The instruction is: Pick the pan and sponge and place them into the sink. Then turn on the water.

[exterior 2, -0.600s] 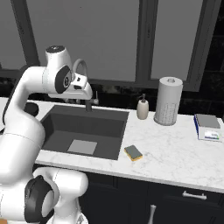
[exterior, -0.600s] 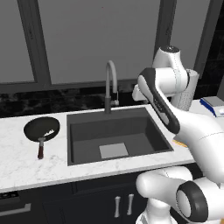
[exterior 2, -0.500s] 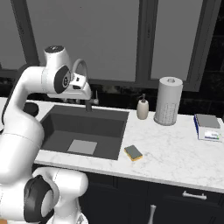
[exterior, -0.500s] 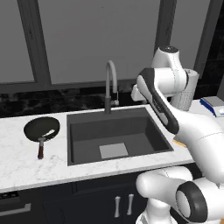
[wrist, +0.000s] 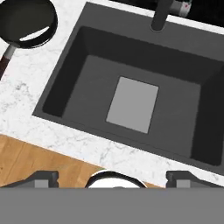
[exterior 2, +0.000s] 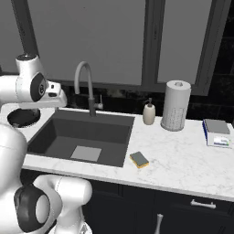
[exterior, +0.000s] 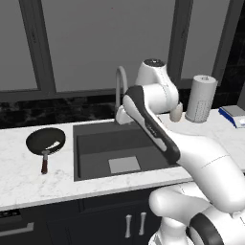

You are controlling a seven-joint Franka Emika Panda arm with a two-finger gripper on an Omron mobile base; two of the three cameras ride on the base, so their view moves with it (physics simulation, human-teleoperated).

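Pan (exterior: 45, 142) left of sink (exterior: 91, 162)

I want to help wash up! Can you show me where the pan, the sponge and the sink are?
pan (exterior: 45, 142), left base view, on the black inside of its bowl.
sponge (exterior 2: 139, 159), right base view, on its dark green top face.
sink (wrist: 132, 104), hand view, on the light grey square at its bottom.

A glossy round black metal frying pan (exterior: 45, 141) sits on smooth white veined marble counter (exterior: 24, 174). The rectangular dark grey sink (exterior: 119, 148) looks matt; a yellow sponge (exterior 2: 139, 159) looks soft and porous.
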